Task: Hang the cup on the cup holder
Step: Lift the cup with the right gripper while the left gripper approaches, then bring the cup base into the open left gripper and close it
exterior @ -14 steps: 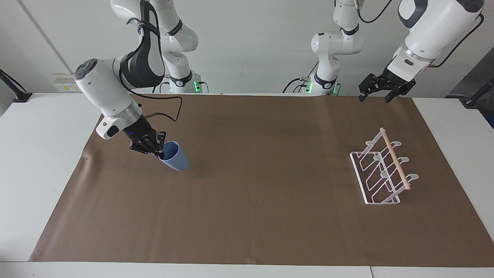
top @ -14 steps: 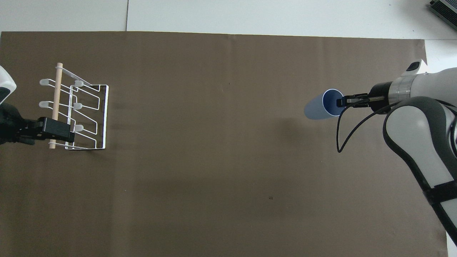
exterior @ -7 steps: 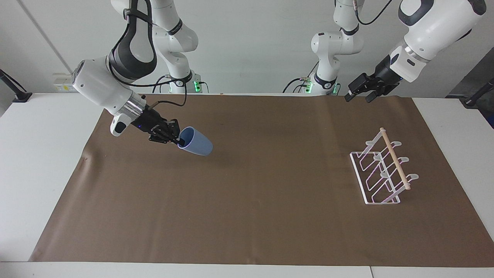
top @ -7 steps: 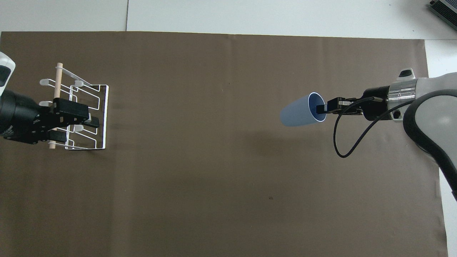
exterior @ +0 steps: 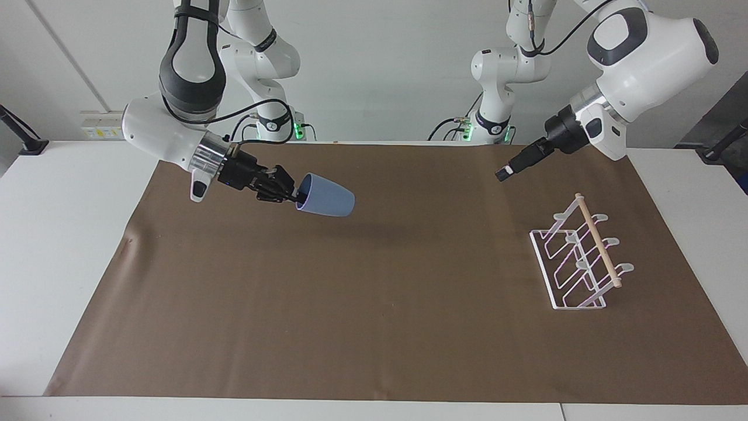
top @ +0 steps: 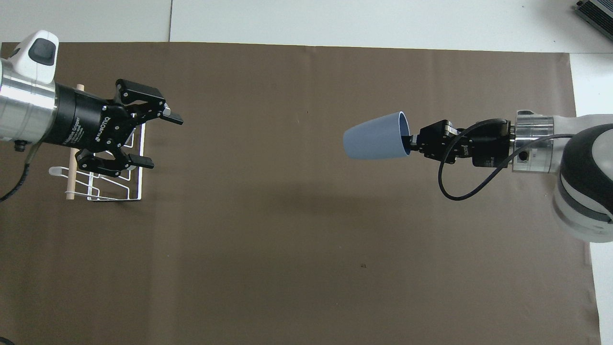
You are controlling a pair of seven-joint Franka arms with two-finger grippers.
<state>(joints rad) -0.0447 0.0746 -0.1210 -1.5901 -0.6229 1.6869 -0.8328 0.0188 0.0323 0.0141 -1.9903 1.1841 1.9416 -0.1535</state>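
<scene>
The light blue cup (exterior: 324, 202) (top: 376, 142) hangs on its side above the brown mat, its base pointing toward the left arm's end of the table. My right gripper (exterior: 298, 200) (top: 411, 142) is shut on the cup's rim, one finger inside the mouth. The white wire cup holder (exterior: 578, 257) with its wooden dowel stands on the mat at the left arm's end. In the overhead view the holder (top: 71, 179) is partly covered. My left gripper (exterior: 502, 173) (top: 165, 142) is open and empty, raised over the mat and clear of the holder.
The brown mat (exterior: 374, 304) covers most of the white table (exterior: 58, 263). A dark device corner (top: 596, 12) shows at the table's edge farthest from the robots, at the right arm's end.
My right gripper lifted the cup and carried it toward the table's middle, tipping it level. The left gripper swung out toward the middle and now points mostly down, tilted that way.
</scene>
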